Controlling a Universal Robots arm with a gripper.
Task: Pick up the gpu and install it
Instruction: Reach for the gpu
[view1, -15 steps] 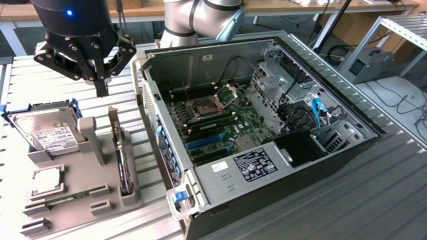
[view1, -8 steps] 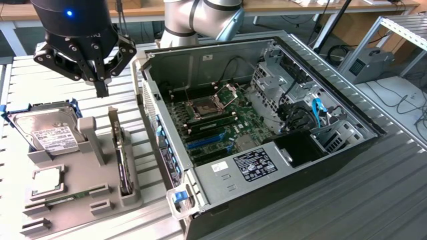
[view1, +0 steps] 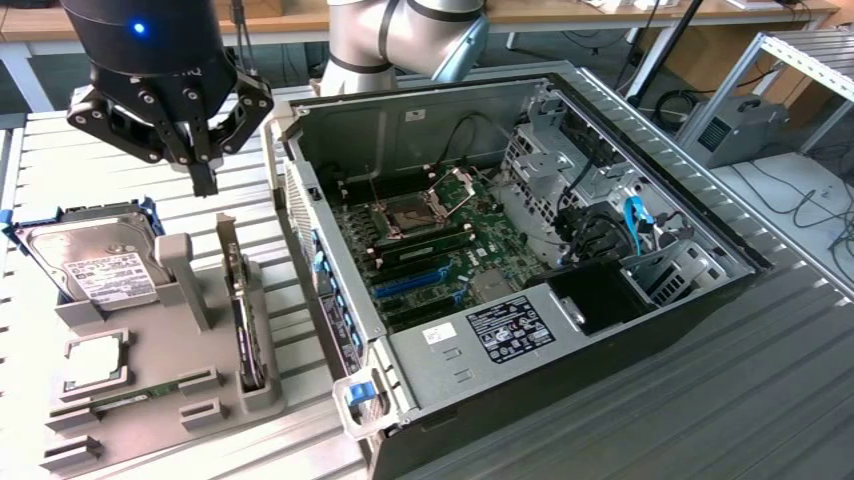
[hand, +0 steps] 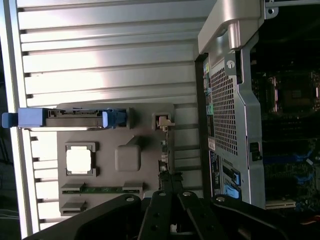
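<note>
The gpu (view1: 240, 300) stands on edge in a slot of the grey holder (view1: 187, 290), at the exterior view's left of the open computer case (view1: 627, 330). Its silver end bracket points up at the far end. My gripper (view1: 203, 185) hangs above the card's body, clear of the card, shut with nothing between its fingers. In the wrist view the gpu (hand: 163, 150) is a thin dark edge running along the holder (hand: 127, 157), and the gripper (hand: 170, 184) sits over part of it.
On the holder also lie a hard drive (view1: 87, 255) in a blue carrier, a square processor (view1: 94, 362) and a memory stick (view1: 134, 393). Inside the case the motherboard (view1: 441, 250) shows blue expansion slots (view1: 407, 280). The case wall (view1: 300, 220) rises close beside the holder.
</note>
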